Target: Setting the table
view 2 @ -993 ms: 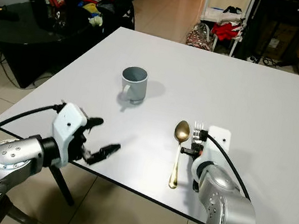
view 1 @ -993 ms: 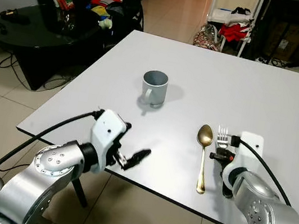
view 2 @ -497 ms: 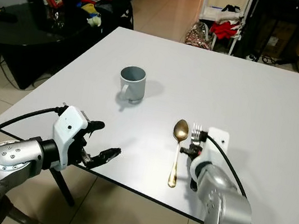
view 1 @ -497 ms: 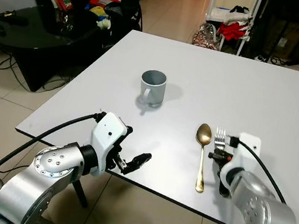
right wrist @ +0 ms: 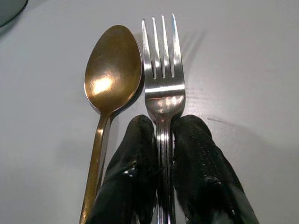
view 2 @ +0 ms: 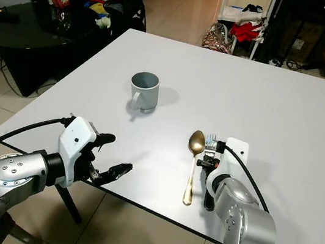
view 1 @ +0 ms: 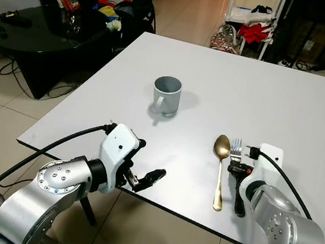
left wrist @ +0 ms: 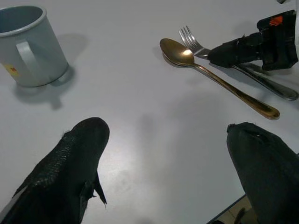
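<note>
Fork [right wrist: 162,88] placement looks nearly finished: the right gripper [right wrist: 163,140] has its jaws pinched on the fork's neck, tines pointing away from the wrist, and compared with a second ago the fork sits slightly closer to the near edge of the tabletop [view 1: 312,115], its handle flat on the surface. Just beside the jaws, on their left, lies the gold spoon [view 1: 220,168], parallel to the fork and almost touching it. I judge that letting go is all that remains here. Off to the left, the left gripper [view 1: 144,178] hovers at the near edge with jaws spread and empty, hardly shifted. Well beyond both stands the grey mug [view 1: 167,95], upright, handle toward the robot.
</note>
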{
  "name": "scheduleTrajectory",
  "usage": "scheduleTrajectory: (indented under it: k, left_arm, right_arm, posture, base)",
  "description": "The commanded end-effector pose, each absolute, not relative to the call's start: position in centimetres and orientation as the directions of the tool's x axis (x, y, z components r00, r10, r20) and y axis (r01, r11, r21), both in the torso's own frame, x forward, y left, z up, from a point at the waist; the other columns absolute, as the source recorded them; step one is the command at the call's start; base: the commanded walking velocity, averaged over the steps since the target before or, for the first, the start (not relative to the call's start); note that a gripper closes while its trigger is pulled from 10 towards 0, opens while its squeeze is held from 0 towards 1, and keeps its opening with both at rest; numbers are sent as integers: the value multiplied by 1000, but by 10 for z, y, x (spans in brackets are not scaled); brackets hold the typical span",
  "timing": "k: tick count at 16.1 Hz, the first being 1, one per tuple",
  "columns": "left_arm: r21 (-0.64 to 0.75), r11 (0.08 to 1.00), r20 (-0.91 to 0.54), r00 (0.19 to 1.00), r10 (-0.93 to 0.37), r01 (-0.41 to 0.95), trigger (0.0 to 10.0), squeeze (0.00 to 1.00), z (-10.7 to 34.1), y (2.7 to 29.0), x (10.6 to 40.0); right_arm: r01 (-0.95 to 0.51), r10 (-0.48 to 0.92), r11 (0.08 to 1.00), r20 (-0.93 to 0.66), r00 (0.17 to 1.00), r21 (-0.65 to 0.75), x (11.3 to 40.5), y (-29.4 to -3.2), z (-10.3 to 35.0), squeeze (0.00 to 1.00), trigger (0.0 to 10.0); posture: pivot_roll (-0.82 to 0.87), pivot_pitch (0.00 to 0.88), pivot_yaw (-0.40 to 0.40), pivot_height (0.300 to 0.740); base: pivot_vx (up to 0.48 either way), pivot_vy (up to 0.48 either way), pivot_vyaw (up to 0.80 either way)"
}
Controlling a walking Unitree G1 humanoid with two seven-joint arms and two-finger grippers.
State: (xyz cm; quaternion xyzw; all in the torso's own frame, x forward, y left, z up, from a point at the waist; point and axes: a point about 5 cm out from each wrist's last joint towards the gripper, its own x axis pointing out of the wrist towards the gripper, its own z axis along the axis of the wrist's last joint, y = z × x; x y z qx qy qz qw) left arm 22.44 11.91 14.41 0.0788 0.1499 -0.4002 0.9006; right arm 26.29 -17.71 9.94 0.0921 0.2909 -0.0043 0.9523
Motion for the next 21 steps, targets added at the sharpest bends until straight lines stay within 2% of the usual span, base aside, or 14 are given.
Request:
scheduleTrajectory:
  k: [1, 4, 8, 11, 12, 14, 16, 17, 18, 21]
  left_arm:
    - [45, 668, -333, 642, -691, 743, 10000, 0, 148, 122, 225]
    - [55, 676, -325, 654, -683, 734, 10000, 0, 150, 123, 228]
    - [94, 754, -250, 748, -614, 650, 10000, 0, 161, 131, 238]
    - [87, 850, -156, 850, -503, 519, 10000, 0, 171, 133, 248]
    - [70, 876, -128, 875, -467, 477, 10000, 0, 172, 132, 250]
    - [94, 896, -122, 898, -422, 434, 10000, 0, 169, 129, 254]
    - [123, 906, -94, 914, -395, 404, 10000, 0, 174, 127, 258]
    - [153, 929, -65, 941, -332, 338, 10000, 0, 174, 131, 261]
    - [136, 969, -1, 978, -210, 208, 10000, 0, 175, 138, 266]
    - [120, 987, 38, 993, -108, 102, 10000, 0, 174, 144, 265]
  right_arm:
    - [64, 61, 979, -581, 812, 192, 257, -175, 96, 1000, 10000]
    - [81, 50, 974, -550, 833, 211, 251, -173, 110, 1000, 10000]
    - [47, 31, 986, -452, 892, 161, 230, -173, 143, 1000, 10000]
    - [-65, 82, 996, -315, 946, 63, 220, -161, 166, 1000, 10000]
    - [-155, 132, 984, -225, 965, -88, 223, -152, 179, 1000, 10000]
    - [-140, 121, 976, -120, 985, -168, 231, -147, 189, 1000, 10000]
    - [-97, 92, 981, -33, 995, -169, 233, -148, 195, 1000, 10000]
    - [-86, 84, 987, -18, 996, -133, 233, -150, 194, 1000, 10000]
    - [-82, 81, 995, -20, 997, -64, 232, -155, 192, 1000, 10000]
    - [-124, 124, 992, -2, 992, -4, 232, -151, 188, 1000, 10000]
  posture:
    - [127, 0, 98, 740]
    - [126, 0, 96, 740]
    - [107, 0, 106, 740]
    - [83, 0, 125, 740]
    - [81, 0, 126, 740]
    - [81, 0, 128, 740]
    - [75, 0, 141, 740]
    - [71, 0, 145, 740]
    - [70, 0, 143, 740]
    - [86, 0, 123, 740]
  base:
    - [0, 0, 0]
    - [0, 0, 0]
    - [0, 0, 0]
    - [0, 0, 800]
    - [0, 0, 800]
    - [0, 0, 800]
    - [0, 0, 800]
    - [0, 0, 800]
    - [0, 0, 800]
    - [0, 0, 800]
